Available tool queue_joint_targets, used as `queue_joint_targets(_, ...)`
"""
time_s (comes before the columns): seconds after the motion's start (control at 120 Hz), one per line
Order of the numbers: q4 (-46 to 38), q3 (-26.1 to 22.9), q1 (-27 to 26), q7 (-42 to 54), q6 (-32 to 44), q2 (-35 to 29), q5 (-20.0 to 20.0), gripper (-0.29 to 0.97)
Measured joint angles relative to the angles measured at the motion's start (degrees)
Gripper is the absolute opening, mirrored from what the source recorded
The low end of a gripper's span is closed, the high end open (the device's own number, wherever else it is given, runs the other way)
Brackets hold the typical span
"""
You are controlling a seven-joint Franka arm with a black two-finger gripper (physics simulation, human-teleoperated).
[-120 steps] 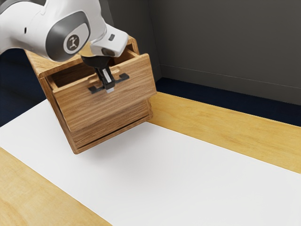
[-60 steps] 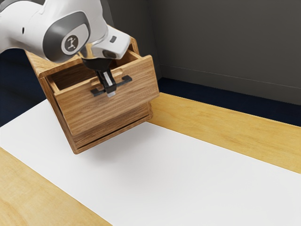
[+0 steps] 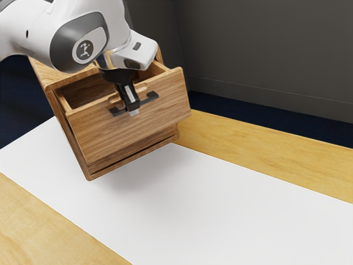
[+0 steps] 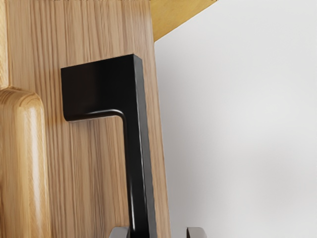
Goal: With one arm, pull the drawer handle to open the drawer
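A wooden cabinet stands at the exterior view's upper left on the white mat. Its top drawer is pulled partly out, with its hollow inside showing behind the front panel. A black bar handle crosses the drawer front. My gripper comes down from above and is open around the middle of that handle. In the wrist view the black handle runs along the wooden drawer front, and a fingertip shows on either side of the bar.
A white mat covers the middle of the wooden table. A dark wall rises behind the table. My white arm hangs over the cabinet's top.
The drawer has slid further out of the cabinet toward the exterior view's right, and my gripper has moved with it on the handle.
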Motion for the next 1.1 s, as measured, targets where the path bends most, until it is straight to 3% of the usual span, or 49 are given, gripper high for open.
queue_joint_targets(0.775,-1.69,-0.36,-6.05,-3.45,-3.22,-2.30,2.38,0.07)
queue_joint_targets(1.1,-2.41,-3.26,-4.47,-4.97,-4.40,-3.83,3.50,0.06)
